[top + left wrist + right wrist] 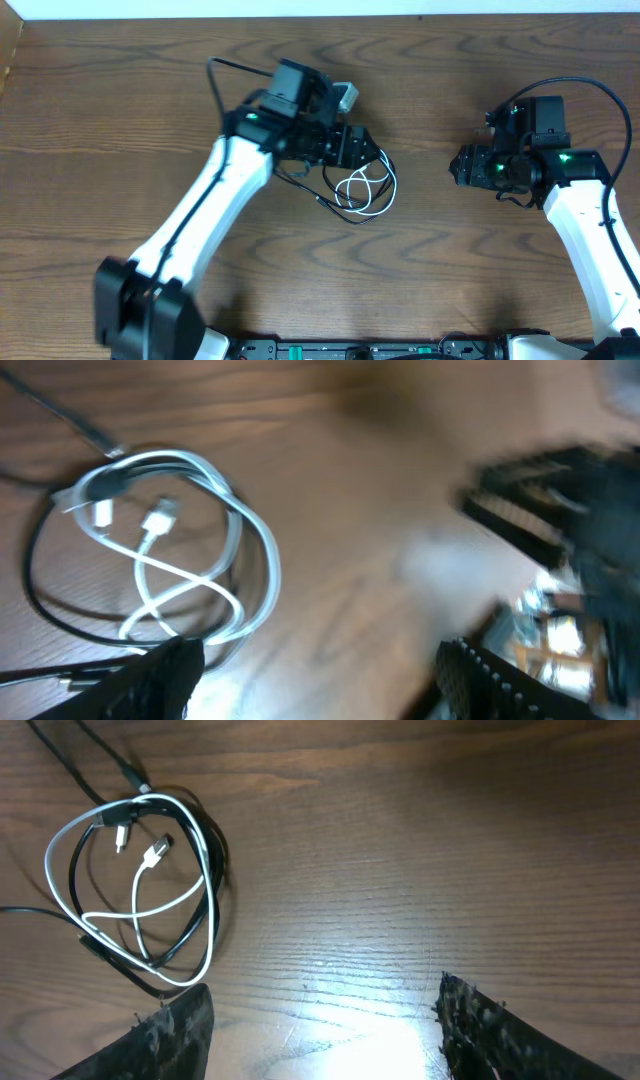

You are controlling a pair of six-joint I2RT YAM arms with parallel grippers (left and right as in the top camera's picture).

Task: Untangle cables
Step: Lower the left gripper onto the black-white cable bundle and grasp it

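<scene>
Left wrist view: nearest the lens, the left jaws stand wide apart with nothing between them. Just beyond, we find the two cables coiled together on the brown wood-grain tabletop (380,480). The thin white flexible cable (165,458) forms overlapping loops, and both of its small plug ends (160,518) lie inside those loops. The thin black flexible cable (30,570) rings the white loops on the outside and crosses them. One run of it reaches the jaw at lower left, and we cannot tell whether the two touch. The right side of this view is blurred, so we do not identify the dark shape there.

Right wrist view: the right jaws are likewise spread wide and empty. Farther off, at upper left, the white cable (50,865) and black cable (218,860) lie interlaced, well apart from these jaws.

Overhead view: the white-shelled left arm (190,215) reaches from the near edge to mid-tabletop. The cables lie just beside its jaws, on their near side. The white-shelled right arm (580,225) keeps its jaws well apart from the cables, off to their right.
</scene>
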